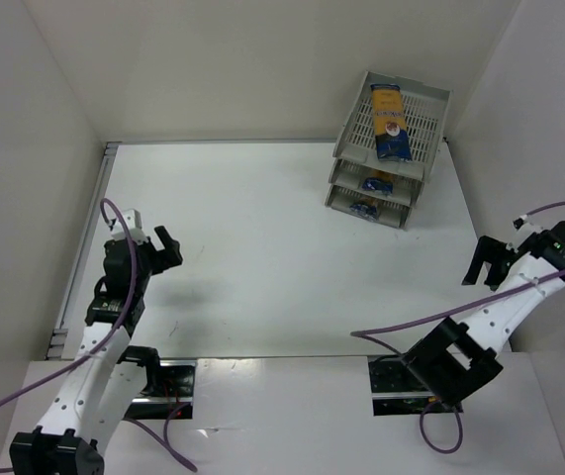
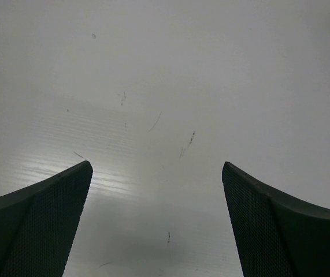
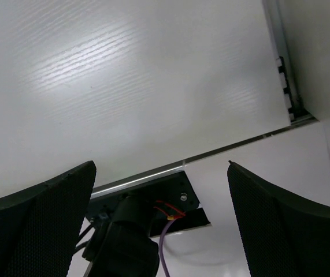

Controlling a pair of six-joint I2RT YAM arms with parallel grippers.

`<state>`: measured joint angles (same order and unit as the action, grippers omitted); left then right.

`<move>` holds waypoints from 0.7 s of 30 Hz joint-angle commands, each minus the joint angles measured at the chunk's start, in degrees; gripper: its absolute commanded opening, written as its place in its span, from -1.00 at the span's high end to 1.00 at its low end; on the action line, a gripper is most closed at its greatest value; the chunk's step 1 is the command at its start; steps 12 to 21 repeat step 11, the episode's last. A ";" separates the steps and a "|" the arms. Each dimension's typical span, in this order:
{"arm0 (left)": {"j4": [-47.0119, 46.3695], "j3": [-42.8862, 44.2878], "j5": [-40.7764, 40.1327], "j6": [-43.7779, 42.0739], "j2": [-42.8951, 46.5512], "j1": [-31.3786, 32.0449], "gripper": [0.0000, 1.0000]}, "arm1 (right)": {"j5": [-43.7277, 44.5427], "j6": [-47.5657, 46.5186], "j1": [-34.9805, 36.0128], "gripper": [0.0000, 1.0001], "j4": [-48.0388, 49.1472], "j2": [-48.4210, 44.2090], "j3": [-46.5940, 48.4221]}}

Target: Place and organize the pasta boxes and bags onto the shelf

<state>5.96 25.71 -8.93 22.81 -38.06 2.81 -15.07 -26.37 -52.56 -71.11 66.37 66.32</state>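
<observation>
I see the left gripper point(image 1: 163, 249) spread wide over the table point(image 1: 262, 257), holding nothing. Far right, the shelf point(image 1: 353, 124) carries three spaghetti packets point(image 1: 388, 121), one per tier. The right gripper point(image 1: 490, 265) hangs wide apart, empty.

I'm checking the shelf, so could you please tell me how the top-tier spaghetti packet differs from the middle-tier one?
The top-tier packet lies in full view, yellow pasta and label showing; the middle-tier packet shows only its dark blue end, the rest hidden. The top-tier packet sits on the highest tray of the shelf, the middle-tier packet one below. Both point a blue end frontward.
</observation>
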 commanded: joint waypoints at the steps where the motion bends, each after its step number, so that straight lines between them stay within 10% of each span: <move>1: -2.53 -0.58 0.93 0.75 0.36 -1.05 -1.00 | 1.96 1.06 -0.36 -1.00 0.44 -6.15 0.03; 21: -2.53 -0.58 0.93 0.75 0.88 -1.05 -1.00 | 4.78 4.05 -0.36 -1.00 0.97 -11.79 -0.49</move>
